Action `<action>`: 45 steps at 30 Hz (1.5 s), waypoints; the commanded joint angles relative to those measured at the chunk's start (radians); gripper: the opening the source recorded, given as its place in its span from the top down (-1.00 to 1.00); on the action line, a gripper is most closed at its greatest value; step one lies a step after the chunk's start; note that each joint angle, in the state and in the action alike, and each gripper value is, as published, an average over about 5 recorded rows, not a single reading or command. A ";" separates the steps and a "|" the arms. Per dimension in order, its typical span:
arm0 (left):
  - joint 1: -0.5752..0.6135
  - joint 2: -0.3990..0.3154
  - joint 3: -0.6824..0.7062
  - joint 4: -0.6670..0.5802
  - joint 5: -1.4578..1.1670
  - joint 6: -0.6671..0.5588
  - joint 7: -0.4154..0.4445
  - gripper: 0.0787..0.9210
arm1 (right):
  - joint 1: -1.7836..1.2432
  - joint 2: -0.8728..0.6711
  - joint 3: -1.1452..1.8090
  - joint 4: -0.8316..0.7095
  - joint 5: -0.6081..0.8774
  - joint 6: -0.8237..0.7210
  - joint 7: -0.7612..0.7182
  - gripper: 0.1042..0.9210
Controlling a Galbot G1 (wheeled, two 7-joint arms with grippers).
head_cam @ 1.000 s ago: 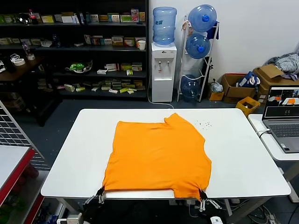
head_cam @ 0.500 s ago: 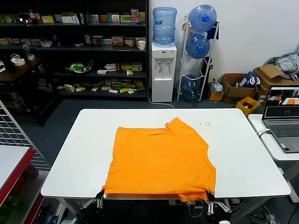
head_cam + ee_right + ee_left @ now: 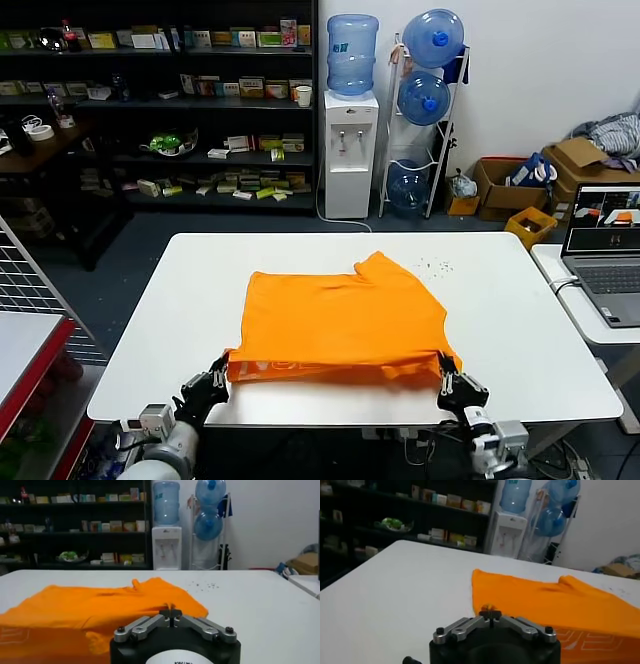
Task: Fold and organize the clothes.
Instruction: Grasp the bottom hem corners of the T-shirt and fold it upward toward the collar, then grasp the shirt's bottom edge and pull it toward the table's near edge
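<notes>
Pinching both near hem corners, your two grippers are clamped shut on the T-shirt (image 3: 343, 322): left gripper (image 3: 216, 384) on the left corner, right gripper (image 3: 445, 380) on the right corner, fingertips closed on cloth in both wrist views. A second ago the hem hung at the near table edge with the grippers below the rim; now both have come up over the tabletop and the hem is lifted and carried inward, so the white lettering (image 3: 268, 366) on the underside shows along the raised edge. That looks like the start of a bottom-to-top fold. The far part of the shirt, neck and sleeve (image 3: 378, 266), lies flat mid-table, unshifted.

Edges: your grippers sit just inside the near edge of the table (image 3: 520, 330), so watch the rim if you dip. Bare white top lies on both sides of the shirt and beyond it toward the far edge, enough room to carry the hem forward. Laptop (image 3: 607, 255) on the side table is well apart to your right.
</notes>
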 commanded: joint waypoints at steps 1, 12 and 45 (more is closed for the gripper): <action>-0.196 0.019 0.094 0.134 -0.031 0.009 -0.001 0.97 | 0.201 -0.086 -0.056 -0.098 0.137 -0.078 0.038 0.95; -0.252 -0.010 0.125 0.253 0.013 0.021 -0.007 0.97 | 0.323 -0.084 -0.141 -0.196 0.202 -0.111 0.034 0.95; -0.031 -0.083 0.033 0.147 0.068 0.042 0.021 -0.76 | 0.002 -0.099 0.148 -0.199 0.180 -0.095 -0.220 -0.76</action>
